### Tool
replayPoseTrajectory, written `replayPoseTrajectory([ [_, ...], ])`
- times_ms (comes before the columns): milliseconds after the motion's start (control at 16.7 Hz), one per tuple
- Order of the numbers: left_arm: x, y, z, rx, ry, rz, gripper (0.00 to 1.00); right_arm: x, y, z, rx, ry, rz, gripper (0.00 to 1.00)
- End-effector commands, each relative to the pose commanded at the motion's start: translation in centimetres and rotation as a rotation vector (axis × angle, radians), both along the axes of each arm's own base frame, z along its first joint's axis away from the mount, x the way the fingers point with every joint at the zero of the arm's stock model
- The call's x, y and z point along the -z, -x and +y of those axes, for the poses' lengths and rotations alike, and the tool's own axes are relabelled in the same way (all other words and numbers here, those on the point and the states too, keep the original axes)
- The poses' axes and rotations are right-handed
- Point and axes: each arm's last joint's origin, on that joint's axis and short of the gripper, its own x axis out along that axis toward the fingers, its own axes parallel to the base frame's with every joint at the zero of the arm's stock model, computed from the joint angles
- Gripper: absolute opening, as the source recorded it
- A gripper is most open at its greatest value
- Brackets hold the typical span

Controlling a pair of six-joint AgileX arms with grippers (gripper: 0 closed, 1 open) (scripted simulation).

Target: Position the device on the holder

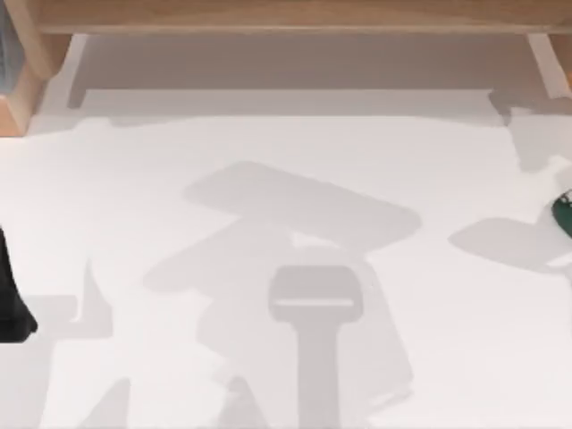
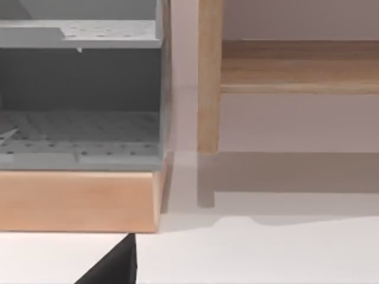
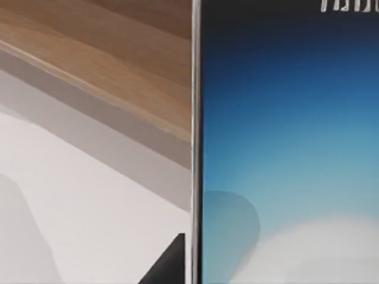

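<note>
From where I stand, the slim rectangular smartphone with a glowing blue screen, black bezel and silver-white edge [image 3: 284,154] hangs right up against the right wrist camera. Its edge runs straight up and down, and the white tabletop [image 1: 286,179] and a pale wooden rail [image 3: 89,53] lie behind it. A dark wedge of the right gripper [image 3: 170,263] sits just beside that silver edge. I judge the smartphone is being carried, but whether the jaws pinch it I cannot tell.

The left gripper [image 2: 112,266] shows as a black tip low over the table. It faces a grey perforated shelf unit [image 2: 77,124] on a light wooden base [image 2: 77,198]. Its arm looks parked at the table's left edge, and its jaw state I cannot tell either.

Which thing is the holder I cannot say for sure. A small dark-green shape [image 1: 563,214] at the table's right edge may be part of it or part of the right arm.

To do this step well, I would keep the smartphone square and level during the carry and bring it over the holder slowly. I would line its lower edge up with the cradle before lowering. The grip should ease off only once the weight rests fully, because a slim glossy slab like this could slide or tip if released early.
</note>
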Motion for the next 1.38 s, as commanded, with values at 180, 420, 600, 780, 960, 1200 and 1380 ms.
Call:
replayPoseTrajectory([
  [180, 0.0, 0.0, 0.0, 0.0, 0.0, 0.0, 1.0, 0.9, 2.0, -1.9, 0.009, 0.031, -0.058, 0.0],
  [420, 0.0, 0.0, 0.0, 0.0, 0.0, 0.0, 1.0, 5.8, 5.2, -4.1, 0.04, 0.03, -0.019, 0.0],
  [600, 0.0, 0.0, 0.0, 0.0, 0.0, 0.0, 1.0, 8.7, 7.8, -5.2, 0.072, 0.026, 0.007, 0.0],
  [780, 0.0, 0.0, 0.0, 0.0, 0.0, 0.0, 1.0, 9.9, 9.2, -5.7, 0.091, 0.031, 0.003, 0.0],
  [960, 0.0, 0.0, 0.0, 0.0, 0.0, 0.0, 1.0, 9.9, 9.3, -5.7, 0.092, 0.031, 0.002, 0.0],
  [1200, 0.0, 0.0, 0.0, 0.0, 0.0, 0.0, 1.0, 10.0, 9.2, -5.7, 0.091, 0.028, 0.008, 0.0],
  [1380, 0.0, 0.0, 0.0, 0.0, 0.0, 0.0, 1.0, 10.3, 9.3, -6.0, 0.1, 0.033, 0.003, 0.0],
])
